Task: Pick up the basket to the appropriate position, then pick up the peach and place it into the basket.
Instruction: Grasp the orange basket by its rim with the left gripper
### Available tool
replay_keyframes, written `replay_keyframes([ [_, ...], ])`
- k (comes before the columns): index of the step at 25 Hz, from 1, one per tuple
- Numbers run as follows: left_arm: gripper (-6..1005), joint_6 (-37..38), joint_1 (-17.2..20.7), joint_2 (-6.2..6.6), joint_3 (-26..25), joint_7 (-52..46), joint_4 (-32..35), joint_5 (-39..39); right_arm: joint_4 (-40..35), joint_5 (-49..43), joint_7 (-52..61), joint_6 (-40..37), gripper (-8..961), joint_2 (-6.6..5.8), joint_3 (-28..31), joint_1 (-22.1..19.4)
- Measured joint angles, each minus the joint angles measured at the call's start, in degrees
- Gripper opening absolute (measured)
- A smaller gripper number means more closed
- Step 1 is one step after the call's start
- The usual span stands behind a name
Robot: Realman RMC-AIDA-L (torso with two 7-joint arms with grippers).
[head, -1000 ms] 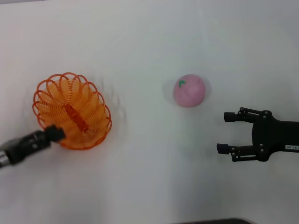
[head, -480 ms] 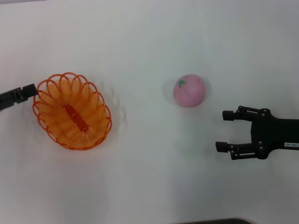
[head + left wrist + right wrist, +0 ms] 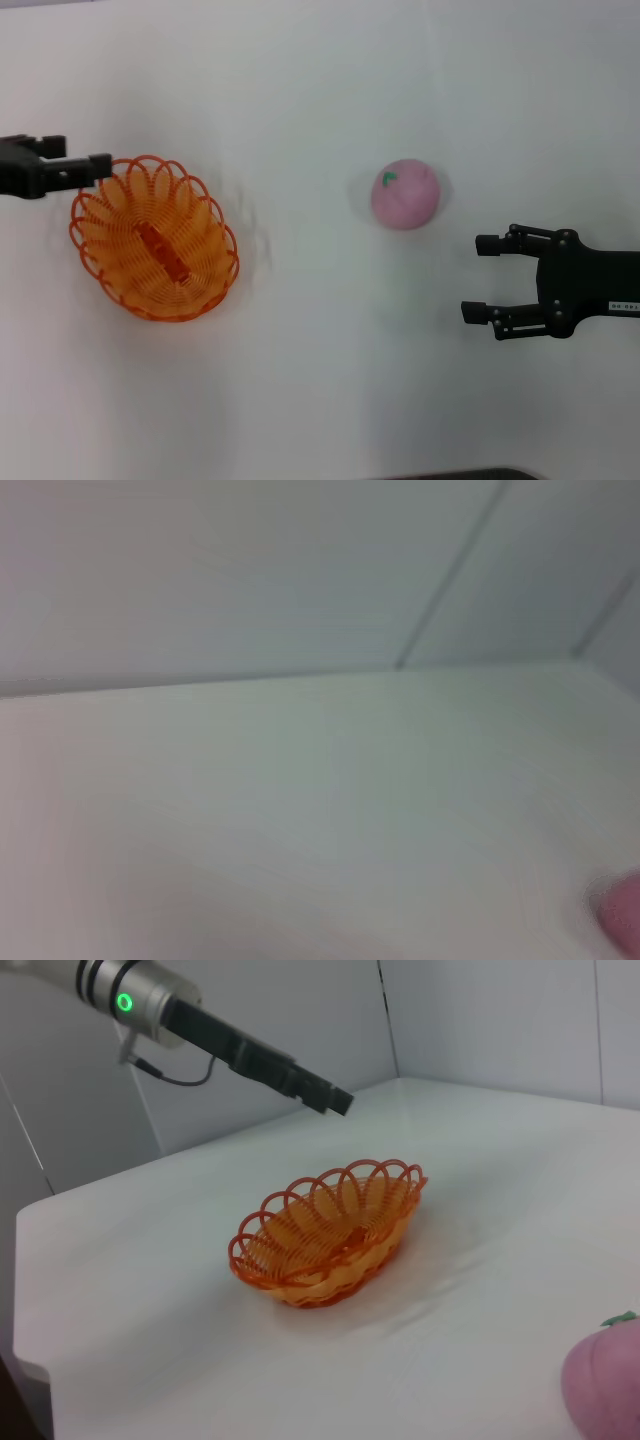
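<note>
1. The head camera looked straight down on the table (image 3: 320,60) from well above.
2. The right wrist camera looked low across it, sharing the basket (image 3: 330,1230) and peach (image 3: 605,1385).
3. The left wrist camera faced the far wall.

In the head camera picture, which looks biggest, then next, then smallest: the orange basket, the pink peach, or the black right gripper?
1. Orange looped-wire basket
2. Black right gripper, open
3. Round pink peach, smallest

Orange looped-wire basket (image 3: 154,238); pink peach (image 3: 405,194), green leaf mark.
</note>
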Motion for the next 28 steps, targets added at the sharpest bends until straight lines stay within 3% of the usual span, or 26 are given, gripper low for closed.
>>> replay_keyframes([
  [6,796,-0.99,-3.93,0.74,5.9,0.37,1.88,7.21,-0.11,-0.02,0.22,-0.31,946,0.02,0.19,0.0],
  [12,796,-3.86,-8.45,0.41,10.76,0.08,2.2,16.01,-0.12,-0.02,0.48,-0.31,946,0.02,0.13,0.16],
  [19,796,-4.66,-13.39,0.35,12.24,-0.14,-0.47,24.55,-0.12,-0.02,0.55,-0.31,946,0.06,-0.11,0.35],
  [28,797,-8.29,-15.99,0.13,15.13,-0.2,-5.62,30.18,-0.12,-0.01,0.62,-0.28,946,0.26,-0.12,0.56],
])
